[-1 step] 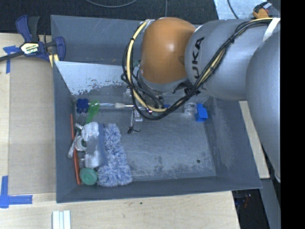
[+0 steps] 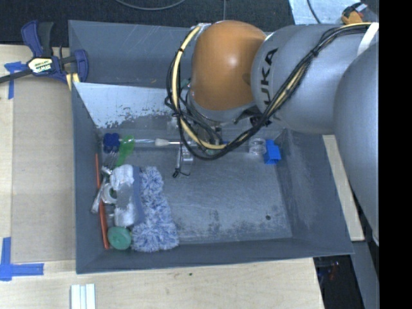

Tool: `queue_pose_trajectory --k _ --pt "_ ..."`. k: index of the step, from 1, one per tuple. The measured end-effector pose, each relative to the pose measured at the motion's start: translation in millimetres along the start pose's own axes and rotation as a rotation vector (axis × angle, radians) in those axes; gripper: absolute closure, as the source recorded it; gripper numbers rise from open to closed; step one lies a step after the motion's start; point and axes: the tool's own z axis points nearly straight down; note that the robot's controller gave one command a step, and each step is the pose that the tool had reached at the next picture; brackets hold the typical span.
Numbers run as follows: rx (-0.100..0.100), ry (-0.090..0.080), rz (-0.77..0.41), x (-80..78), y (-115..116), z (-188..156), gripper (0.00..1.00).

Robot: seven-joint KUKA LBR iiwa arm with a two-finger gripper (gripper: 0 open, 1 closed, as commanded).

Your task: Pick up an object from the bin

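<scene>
Scuffed grey bin floor (image 2: 244,205) (heap (image 2: 138,211) along its left wall); tool (image 2: 184,161) under the arm (image 2: 309,76), grip state unreadable.

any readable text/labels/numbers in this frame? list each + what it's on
"KUKA": black letters running along the grey arm link, next to the orange cover; the first letter is partly hidden.
Things in the bin, including the blue block and the fuzzy blue-white cloth: no readable text or numbers.
</scene>
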Motion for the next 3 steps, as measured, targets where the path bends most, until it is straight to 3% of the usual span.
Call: queue_pose_trajectory --k 1,2,3 --pt "-0.001 0.0 -0.324 -18.3 67 103 0.0" --pt "-0.001 -0.004 -0.272 -15.0 84 12 0.0" --pt "-0.001 0.008 -0.824 -1.0 112 74 0.0"
